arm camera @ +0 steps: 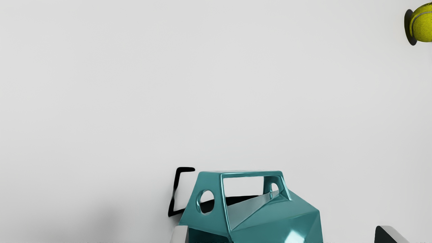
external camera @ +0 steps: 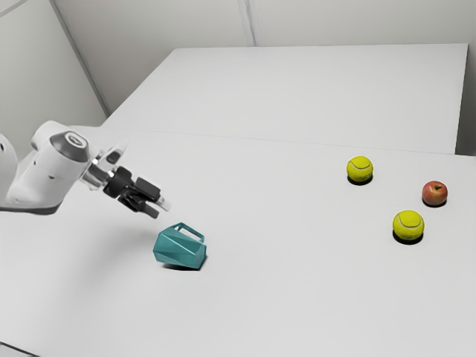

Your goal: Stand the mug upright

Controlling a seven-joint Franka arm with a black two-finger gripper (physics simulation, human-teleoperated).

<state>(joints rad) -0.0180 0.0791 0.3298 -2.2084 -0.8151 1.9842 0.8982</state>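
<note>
The teal mug (external camera: pixel 179 248) lay on its side on the white desk (external camera: pixel 282 305), not upright, with its angular handle (arm camera: pixel 211 180) raised clear of the surface. Over by the exterior view's left, the arm (external camera: pixel 52 171) leaned in, and its black hand (external camera: pixel 160 209) hung in the air just above the mug, tipped down toward it.

The hand was wide open. In the wrist view one finger (arm camera: pixel 180 235) and the other (arm camera: pixel 379 236) stood far apart, with part of the mug showing between them. The mug sat much nearer the first finger, whose tip overlapped its edge in that view; whether they touched, I couldn't tell. A broad gap showed between the mug and the other finger. The hand was gripping nothing.

Well apart from the mug, toward the exterior view's right, were two yellow tennis balls, one (external camera: pixel 360 169) farther back and the other (external camera: pixel 408 225) closer to where I stood watching. A red apple (external camera: pixel 435 193) rested near them, farther toward the exterior view's right than either. Dark shadows lay under the mug and the balls.
</note>
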